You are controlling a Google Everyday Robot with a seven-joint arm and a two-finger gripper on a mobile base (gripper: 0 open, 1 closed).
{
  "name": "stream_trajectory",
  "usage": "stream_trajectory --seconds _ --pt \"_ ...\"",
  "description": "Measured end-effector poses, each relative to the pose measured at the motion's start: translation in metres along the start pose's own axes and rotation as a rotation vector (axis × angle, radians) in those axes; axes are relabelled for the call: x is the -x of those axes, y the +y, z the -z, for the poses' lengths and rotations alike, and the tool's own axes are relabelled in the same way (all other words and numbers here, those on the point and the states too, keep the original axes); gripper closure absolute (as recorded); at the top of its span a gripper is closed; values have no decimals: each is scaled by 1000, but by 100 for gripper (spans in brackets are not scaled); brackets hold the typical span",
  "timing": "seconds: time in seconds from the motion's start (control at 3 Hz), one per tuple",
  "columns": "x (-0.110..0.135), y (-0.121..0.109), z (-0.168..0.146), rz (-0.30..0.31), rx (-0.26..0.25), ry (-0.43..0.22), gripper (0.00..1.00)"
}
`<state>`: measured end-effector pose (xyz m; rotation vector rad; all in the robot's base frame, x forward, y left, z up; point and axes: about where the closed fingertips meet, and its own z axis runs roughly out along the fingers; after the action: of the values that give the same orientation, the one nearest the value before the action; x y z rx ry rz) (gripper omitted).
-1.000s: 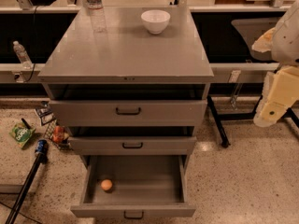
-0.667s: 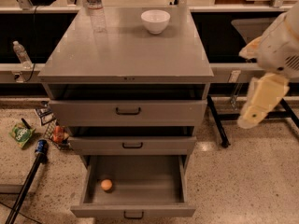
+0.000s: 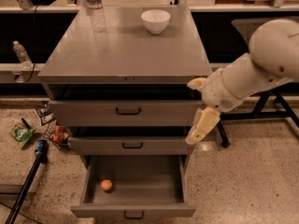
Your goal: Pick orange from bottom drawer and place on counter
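The orange (image 3: 106,185) lies at the left of the tray of the bottom drawer (image 3: 135,212), which is pulled out. The counter (image 3: 126,45) is the grey cabinet top above the drawers. My gripper (image 3: 192,112) hangs at the cabinet's right front corner, level with the upper two drawers, well above and to the right of the orange. Its cream fingers (image 3: 202,125) are spread apart and hold nothing.
A white bowl (image 3: 155,20) and a clear water bottle (image 3: 96,8) stand at the back of the counter. The two upper drawers are slightly open. Snack packets (image 3: 21,134) and a black pole (image 3: 28,183) lie on the floor at left. A black stand (image 3: 275,106) is at right.
My arm has swung in from the right edge toward the cabinet and lowered, bringing the gripper to the right front corner. The orange and the drawers have not moved.
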<state>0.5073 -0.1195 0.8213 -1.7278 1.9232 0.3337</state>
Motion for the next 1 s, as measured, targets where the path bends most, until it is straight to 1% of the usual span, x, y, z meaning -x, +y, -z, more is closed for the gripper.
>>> stream_trajectory --seconds 0.33,0.67,1.0 --pt "-3 -13 -75 21 21 -99 0" --pt "-3 -13 -75 21 21 -100 0" --pt "-14 -4 -103 -16 70 -153 0"
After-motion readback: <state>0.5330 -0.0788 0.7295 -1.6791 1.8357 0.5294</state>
